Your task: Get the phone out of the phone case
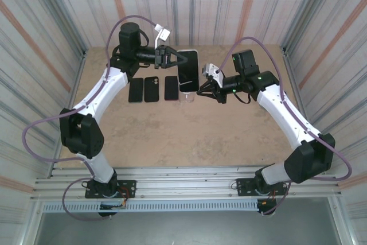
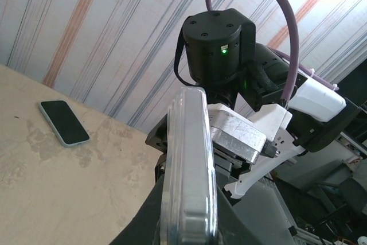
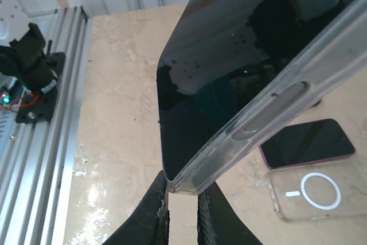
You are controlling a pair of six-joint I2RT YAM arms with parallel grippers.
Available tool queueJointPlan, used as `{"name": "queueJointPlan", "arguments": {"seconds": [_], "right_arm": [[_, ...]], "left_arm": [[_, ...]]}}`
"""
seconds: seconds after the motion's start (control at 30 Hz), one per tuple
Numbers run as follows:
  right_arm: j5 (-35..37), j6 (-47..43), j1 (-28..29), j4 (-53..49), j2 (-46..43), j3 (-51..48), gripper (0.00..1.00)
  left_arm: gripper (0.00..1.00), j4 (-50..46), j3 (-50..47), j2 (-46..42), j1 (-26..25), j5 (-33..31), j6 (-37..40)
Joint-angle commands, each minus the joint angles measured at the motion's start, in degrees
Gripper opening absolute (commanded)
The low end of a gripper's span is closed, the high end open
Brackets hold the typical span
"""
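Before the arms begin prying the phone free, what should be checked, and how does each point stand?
1. Left gripper shut on the clear case near its far end: ok.
2. Right gripper shut on the case's near corner: ok.
3. Phone seated in the case, no lip peeled yet: ok.
4. Case held off the table: ok.
5. Right fingers pinching the case alone, not the phone: cannot tell.
6. Table below free: not ok, empty case and loose phone lie close by.
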Motion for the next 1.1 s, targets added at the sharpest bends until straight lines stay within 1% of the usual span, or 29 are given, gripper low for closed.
{"name": "queueJointPlan", "arguments": {"seconds": [0.0, 0.1, 0.27, 0.33, 0.4, 0.47, 0.53, 0.63, 0.7, 0.8, 0.97, 1.03, 1.07], "right_arm": [[6.7, -1.7, 0.3, 6.2, -1.7, -0.9, 0.09], [4.8, -0.5, 0.1, 7.3, -1.6, -0.7, 0.09], [8.1, 0.6, 0.2, 10.5, -2.4, -2.3, 0.09], [5.5, 2.2, -0.3, 12.5, -3.2, -3.4, 0.09], [2.4, 3.2, -1.0, 12.4, -3.4, -3.5, 0.11], [1.8, 3.8, -1.4, 11.5, -3.8, -4.0, 0.16], [-0.5, 4.9, -2.3, 10.5, -4.4, -5.0, 0.21], [-7.1, 9.3, -4.3, 10.7, -5.5, -7.6, 0.34], [-11.9, 11.7, -4.7, 11.0, -6.0, -9.2, 0.43], [-14.5, 13.5, -3.8, 11.6, -5.5, -9.9, 0.48], [-14.4, 15.4, -3.1, 15.0, -2.4, -8.1, 0.48], [-15.0, 14.3, -2.6, 14.3, -0.8, -6.5, 0.46], [-15.8, 13.6, -2.3, 13.5, -0.2, -5.6, 0.44]], "left_arm": [[0.00, 0.9, 1.9, -0.8, -1.1, 3.2, -7.5], [0.00, 0.8, 1.3, -1.0, -1.4, 3.1, -7.4], [0.00, 2.3, 0.9, -1.3, -1.8, 3.9, -9.3], [0.00, 2.2, 0.4, -1.7, -1.7, 3.5, -8.8], [0.00, 1.8, -0.1, -2.2, -1.4, 2.5, -7.6], [0.00, 2.1, -0.2, -2.7, -0.8, 1.6, -7.2], [0.00, 3.0, -0.5, -3.6, -0.1, 0.5, -6.6], [0.00, 3.0, -0.5, -4.7, 1.0, -0.3, -3.7], [0.00, 0.7, 0.3, -5.0, 1.1, -0.5, -0.1], [0.00, 0.8, 1.0, -4.4, 1.1, 0.5, 0.8], [0.00, 1.8, 1.2, -3.8, 0.8, 1.5, 1.7], [0.00, 1.7, 1.6, -3.7, 0.8, 2.1, 2.0], [0.00, 1.5, 1.7, -3.7, 0.8, 2.2, 2.3]]}}
